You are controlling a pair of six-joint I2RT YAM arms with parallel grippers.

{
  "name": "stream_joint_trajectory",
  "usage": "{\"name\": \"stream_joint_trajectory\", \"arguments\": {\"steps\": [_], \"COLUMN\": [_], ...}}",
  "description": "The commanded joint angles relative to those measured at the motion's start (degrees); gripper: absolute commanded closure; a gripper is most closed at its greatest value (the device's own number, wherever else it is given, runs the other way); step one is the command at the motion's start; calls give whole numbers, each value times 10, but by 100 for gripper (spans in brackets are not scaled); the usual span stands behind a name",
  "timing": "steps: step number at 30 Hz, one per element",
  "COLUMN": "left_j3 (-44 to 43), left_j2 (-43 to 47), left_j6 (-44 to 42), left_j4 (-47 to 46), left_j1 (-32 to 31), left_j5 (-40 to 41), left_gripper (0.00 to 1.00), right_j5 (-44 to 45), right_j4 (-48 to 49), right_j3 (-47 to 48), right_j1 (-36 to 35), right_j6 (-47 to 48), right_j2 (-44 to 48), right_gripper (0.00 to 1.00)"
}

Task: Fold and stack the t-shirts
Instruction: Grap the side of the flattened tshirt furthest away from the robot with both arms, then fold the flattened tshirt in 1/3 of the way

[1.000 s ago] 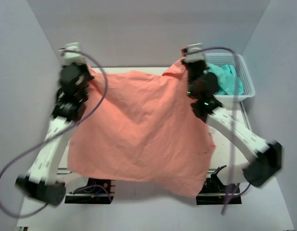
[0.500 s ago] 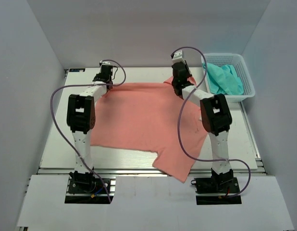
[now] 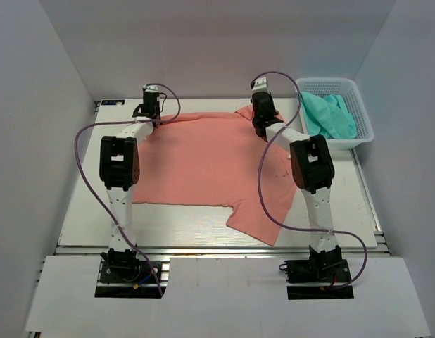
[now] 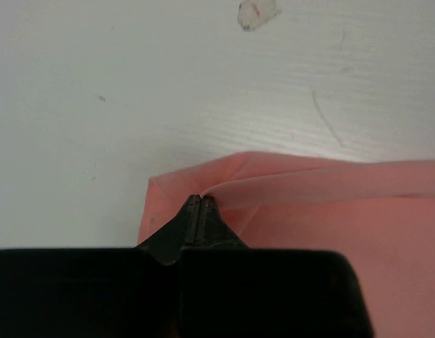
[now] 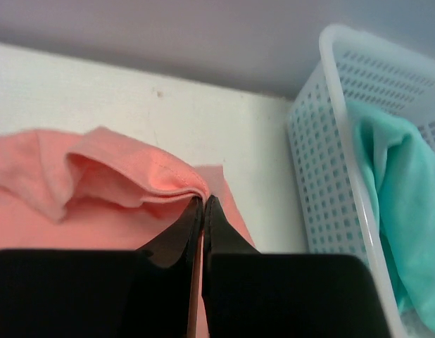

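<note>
I am pinching the far edge of the pink shirt [image 3: 203, 162], left pincer [image 4: 201, 201] and right pincer [image 5: 203, 202] fully closed; a hard tug is risking hem slip.

The salmon-pink t-shirt [image 3: 210, 165] is thin matt cloth, the table [image 3: 175, 225] matt and faintly grained, the basket [image 3: 344, 144] smooth plastic.

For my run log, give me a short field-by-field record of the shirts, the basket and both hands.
Laid out: salmon-pink cotton t-shirt, mostly flat on the white table
Waiting: teal-green cotton shirt, bunched in the white plastic lattice basket
Left hand: shut on the pink t-shirt's far left corner
Right hand: shut on its far right corner
</note>
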State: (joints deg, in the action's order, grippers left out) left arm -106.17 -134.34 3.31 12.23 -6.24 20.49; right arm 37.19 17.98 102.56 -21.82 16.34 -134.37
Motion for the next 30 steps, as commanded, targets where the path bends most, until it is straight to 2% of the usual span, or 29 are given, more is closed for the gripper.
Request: {"name": "stream_joint_trajectory", "arguments": {"steps": [1, 6, 9, 13, 19, 23, 27, 30], "left_j3": [46, 124, 167, 206, 238, 201, 194, 233], "left_j2": [68, 126, 169, 214, 247, 240, 228, 245], "left_j6": [-8, -13, -20, -62, -202, -297, -314, -326], "left_j4": [-23, -35, -55, -70, -105, -99, -76, -68], "left_j1": [3, 3, 3, 3, 3, 3, 3, 3], "left_j5": [-15, -20, -26, -37, -77, -125, -138, -143], "left_gripper": [100, 100, 100, 100, 100, 100, 100, 100], "right_j5": [-5, -5, -12, -19, -25, -72, -81, -101], "right_j4": [-6, -40, -51, -87, -131, -150, -167, -176], "right_j3": [-50, -163, -268, -327, -394, -432, -445, -459], "right_j1": [-1, -2, -1, -1, -6, -6, -6, -7], "right_j6": [-33, -87, -112, -139, -148, -159, -187, -187], "right_j2": [95, 195, 260, 345, 407, 437, 446, 453], "right_gripper": [100, 100, 100, 100, 100, 100, 100, 100]}}
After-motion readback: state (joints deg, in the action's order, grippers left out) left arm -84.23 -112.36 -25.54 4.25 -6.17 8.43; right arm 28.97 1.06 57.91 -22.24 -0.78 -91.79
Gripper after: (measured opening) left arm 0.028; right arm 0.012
